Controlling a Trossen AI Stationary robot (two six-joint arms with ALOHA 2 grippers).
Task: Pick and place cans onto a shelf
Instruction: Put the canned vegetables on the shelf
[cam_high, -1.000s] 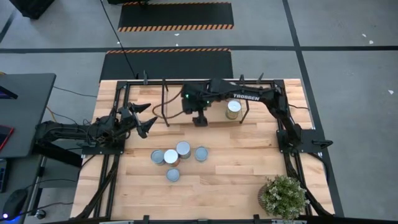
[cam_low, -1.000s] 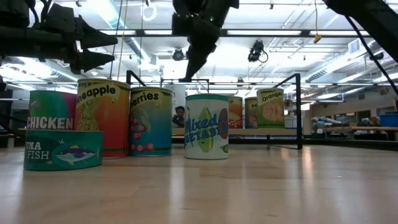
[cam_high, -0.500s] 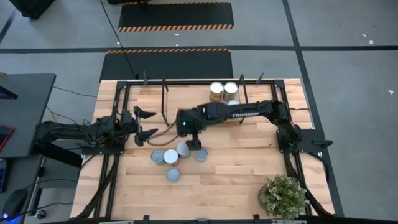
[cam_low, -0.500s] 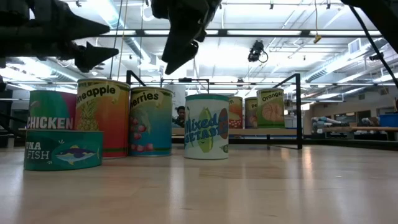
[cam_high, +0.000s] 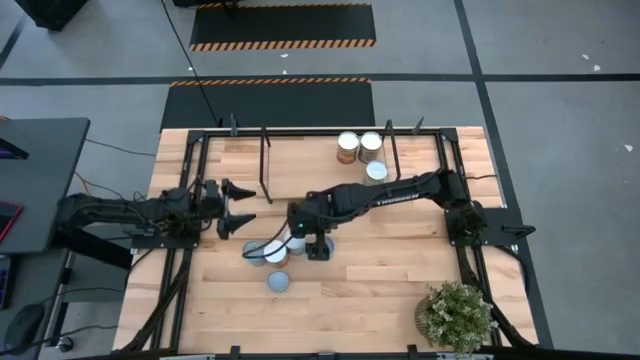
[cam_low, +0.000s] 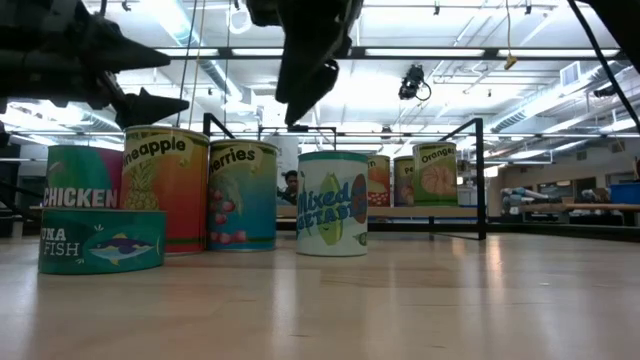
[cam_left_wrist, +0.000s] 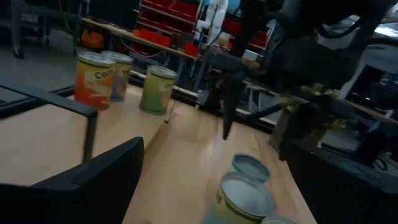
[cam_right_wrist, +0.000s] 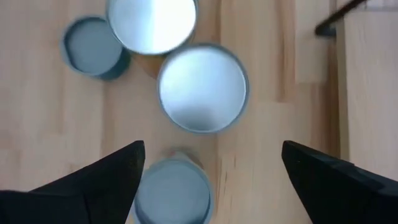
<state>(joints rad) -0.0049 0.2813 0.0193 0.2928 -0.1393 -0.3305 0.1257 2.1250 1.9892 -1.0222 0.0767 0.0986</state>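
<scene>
Several cans stand upright on the table in a cluster (cam_high: 268, 254). In the low view they are tuna (cam_low: 101, 241), chicken (cam_low: 84, 180), pineapple (cam_low: 166, 187), berries (cam_low: 243, 195) and mixed vegetables (cam_low: 333, 203). Three more cans (cam_high: 360, 148) stand on the shelf (cam_high: 310, 160) at the far side. My right gripper (cam_high: 311, 243) is open and points down above the cluster. In its wrist view (cam_right_wrist: 212, 149) it hangs over a silver lid (cam_right_wrist: 202, 88). My left gripper (cam_high: 238, 205) is open and empty to the left of the cluster.
A potted plant (cam_high: 456, 314) stands at the near right corner. The shelf's black posts (cam_high: 265, 165) rise between my left gripper and the shelf cans. The near half of the table, right of the cluster, is bare wood (cam_high: 380, 280).
My right gripper has gone from the shelf toward the table's near edge, and now hangs over the can cluster. The two shelf cans that its arm hid now show. My left gripper has swung a little toward the near edge and now points level toward the right.
</scene>
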